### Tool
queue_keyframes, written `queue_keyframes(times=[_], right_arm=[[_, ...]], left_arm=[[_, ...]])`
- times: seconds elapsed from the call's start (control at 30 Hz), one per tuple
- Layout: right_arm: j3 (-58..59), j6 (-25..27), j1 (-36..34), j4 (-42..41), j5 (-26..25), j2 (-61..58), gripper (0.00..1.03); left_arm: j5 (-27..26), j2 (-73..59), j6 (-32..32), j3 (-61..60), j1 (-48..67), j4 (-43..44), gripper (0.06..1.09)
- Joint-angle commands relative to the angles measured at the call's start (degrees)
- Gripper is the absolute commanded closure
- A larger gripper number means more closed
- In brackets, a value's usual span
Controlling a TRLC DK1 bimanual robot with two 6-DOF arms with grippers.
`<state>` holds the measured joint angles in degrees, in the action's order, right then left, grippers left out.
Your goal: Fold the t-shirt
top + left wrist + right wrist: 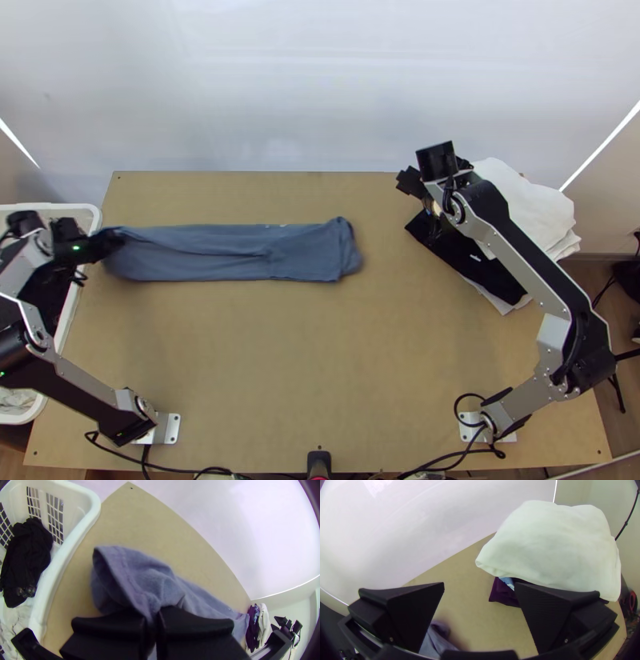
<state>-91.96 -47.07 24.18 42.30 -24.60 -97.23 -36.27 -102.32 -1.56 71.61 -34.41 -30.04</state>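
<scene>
The blue-grey t-shirt (224,252) lies as a long narrow folded strip across the table's back left, its right end doubled into a loose edge. At its left end is my left gripper (104,242). In the left wrist view, my left gripper (151,620) is shut on the bunched end of the shirt (150,573), which rises in a loose fold ahead of the fingers. My right gripper (420,196) is held by the stacked clothes, apart from the shirt. In the right wrist view, my right gripper (479,586) stands open with nothing held, and part of the shirt (436,643) shows beyond it.
A white laundry basket (90,214) with dark clothing stands at the table's left edge. At the back right lie folded white clothes (524,200) beside a black folded garment (472,260). Bare wood (304,360) extends in front of the shirt.
</scene>
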Motion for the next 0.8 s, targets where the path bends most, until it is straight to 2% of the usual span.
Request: queue_keyframes(times=[0.0,0.1,0.3,0.47,0.77], right_arm=[[1.35,-0.30,-0.19,-0.03,0.08,0.81,0.05],[1.61,-0.04,-0.19,-0.03,0.08,1.25,0.05],[0.91,0.66,-1.42,-0.03,-0.01,2.13,0.05],[0.56,0.75,-2.92,-0.03,0.08,2.66,0.05],[0.73,0.31,-4.41,-0.03,0.17,3.71,0.05]], left_arm=[[1.82,7.31,-1.07,3.53,3.83,-10.12,1.05],[3.40,9.69,-0.55,4.15,11.30,-14.08,1.05],[6.13,11.53,6.05,6.87,27.65,-16.80,1.05],[8.23,9.25,11.32,9.68,38.46,-16.10,1.05],[10.70,1.69,16.94,15.31,50.23,-13.20,1.05]])
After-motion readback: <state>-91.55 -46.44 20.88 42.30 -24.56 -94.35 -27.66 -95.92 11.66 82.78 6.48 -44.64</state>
